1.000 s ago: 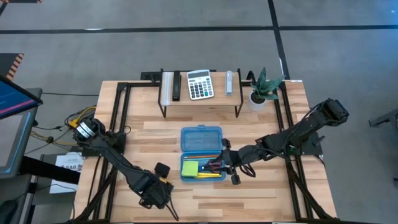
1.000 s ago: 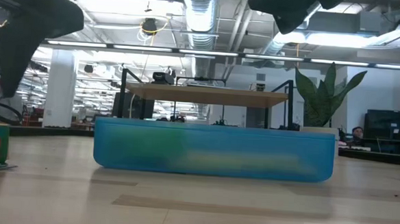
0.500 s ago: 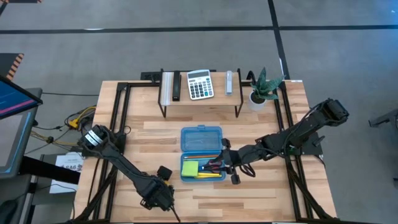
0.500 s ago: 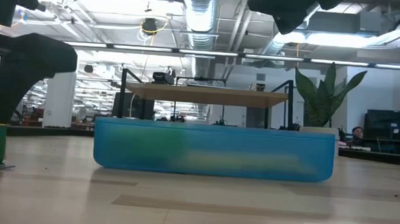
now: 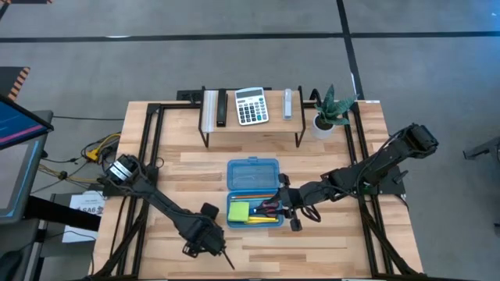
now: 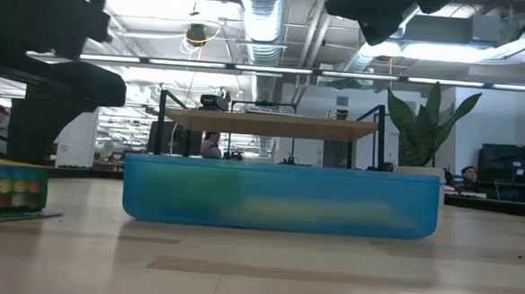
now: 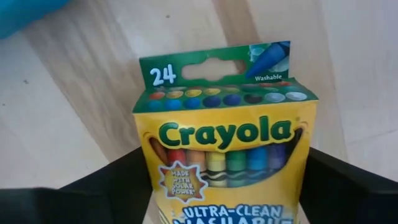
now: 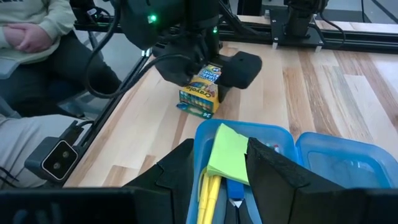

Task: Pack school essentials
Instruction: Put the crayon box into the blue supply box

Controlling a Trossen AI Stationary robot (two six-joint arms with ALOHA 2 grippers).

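Observation:
The yellow-green crayon box (image 7: 227, 155) sits between my left gripper's open fingers near the table's near edge, left of the open translucent blue case (image 5: 254, 193). It also shows in the right wrist view (image 8: 200, 90) and the low view (image 6: 6, 188). The case's base holds the lime-green sticky-note pad (image 5: 238, 211), yellow pencils (image 5: 262, 220) and red-handled scissors (image 5: 269, 207). My right gripper (image 5: 280, 204) stands open at the case's right side, over the scissors. Its fingers (image 8: 180, 171) frame the pad (image 8: 227, 152). My left gripper is closing around the crayon box with its two fingers, one on each narrow side (image 7: 144, 180) of the box's lower half. It comes from above, almost straight down. The box is level, back side down, with its green flap (image 7: 217, 68) away from the wrist. Whether it touches the table, I cannot tell.
A raised shelf (image 5: 250, 125) along the far edge carries the white-and-grey calculator (image 5: 250, 105) and a few small items. A potted plant (image 5: 328, 113) stands at its right. A seated person (image 8: 31, 37) shows beyond the table's near edge. Bare wood lies near the case's front.
My left gripper has come down around the crayon box. In the low view the box has come farther into the picture from the left. My right arm has kept still.

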